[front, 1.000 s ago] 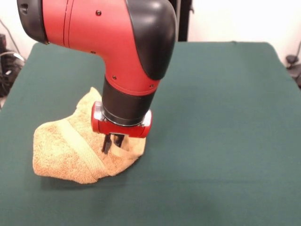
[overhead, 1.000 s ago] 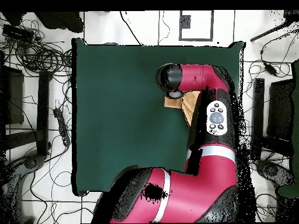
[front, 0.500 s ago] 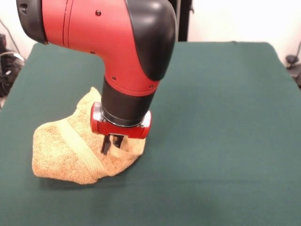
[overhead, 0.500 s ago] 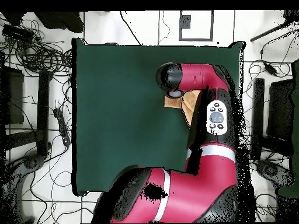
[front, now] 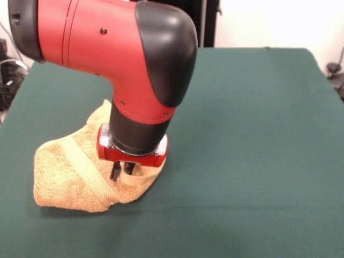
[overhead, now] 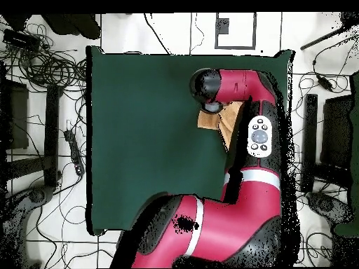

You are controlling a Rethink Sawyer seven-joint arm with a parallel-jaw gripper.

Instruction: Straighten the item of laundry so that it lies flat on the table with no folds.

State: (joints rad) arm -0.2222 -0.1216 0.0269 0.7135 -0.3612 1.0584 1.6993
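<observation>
the big table with the plain dark green cloth [front: 258, 134] fills most of the front view. the red and black robot arm [front: 107, 48] comes down from the top and hangs over the left part of it.

the small orange-tan fuzzy towel [front: 64, 177] lies bunched on the near left part of the table, still folded over itself. its paler woven band [front: 86, 169] runs slanting from far left to near right. most of the towel spreads to the left of the gripper, so a pull to the right looks like the way to open it.

the gripper [front: 121, 170] points straight down at the towel's right end. its two dark tips sit close together with a fold of the towel between them, so it looks pinched on the cloth.

in the overhead view the arm hides most of the towel [overhead: 208, 120].
</observation>
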